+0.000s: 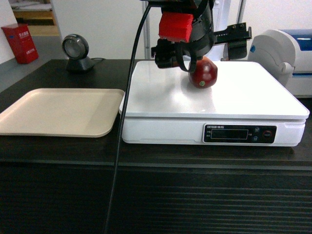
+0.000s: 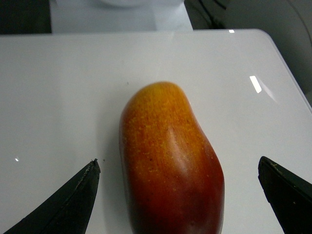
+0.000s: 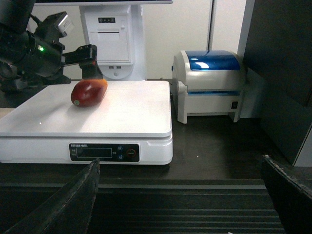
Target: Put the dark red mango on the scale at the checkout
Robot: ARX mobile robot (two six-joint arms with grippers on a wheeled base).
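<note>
Dark red mango (image 2: 170,165) lies on scale (image 1: 229,97), counter (image 1: 58,151). Left pincer (image 2: 178,195) wide open astride it, not touching. Right pincer (image 3: 180,195) open, holding nothing.

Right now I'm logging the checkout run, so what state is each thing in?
Glossy dark red mango: lying on its side on the scale, free of both tools.
Large white flat-topped scale: bearing the mango, display dark.
Left tool: open, fingers either side of the mango, not touching.
Right tool: open, empty, back from the counter.
Flat beige tray: nothing on it.
</note>
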